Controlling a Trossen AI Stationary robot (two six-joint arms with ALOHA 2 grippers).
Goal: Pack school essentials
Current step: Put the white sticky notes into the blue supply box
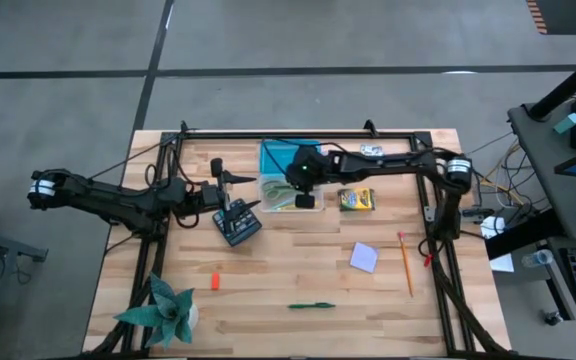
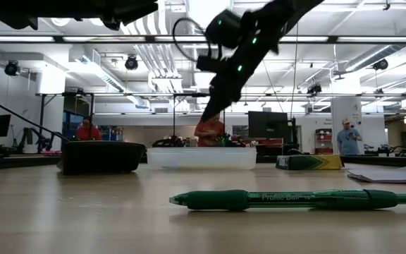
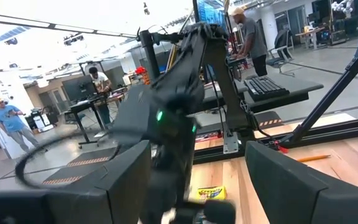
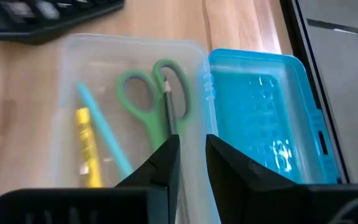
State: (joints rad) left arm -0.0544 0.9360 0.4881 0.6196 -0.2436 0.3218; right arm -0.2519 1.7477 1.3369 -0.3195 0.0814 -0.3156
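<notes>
Green ballpoint pen (image 2: 294,200) lies nearest on the wooden table (image 1: 298,270), unpacked. Beyond, the right gripper (image 4: 191,163) hovers over the clear pencil box (image 4: 73,56), fingers slightly apart, apparently empty; scissors (image 4: 151,99) lie inside. Risk: descending fingers could strike the blue lid (image 4: 260,112). Left gripper (image 1: 226,178) waits open. People stand behind.

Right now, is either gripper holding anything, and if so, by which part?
Nothing is held. The right gripper hovers over the clear box, jaws slightly parted, a dark pencil just beyond them in the box. The left gripper is open and empty.
</notes>
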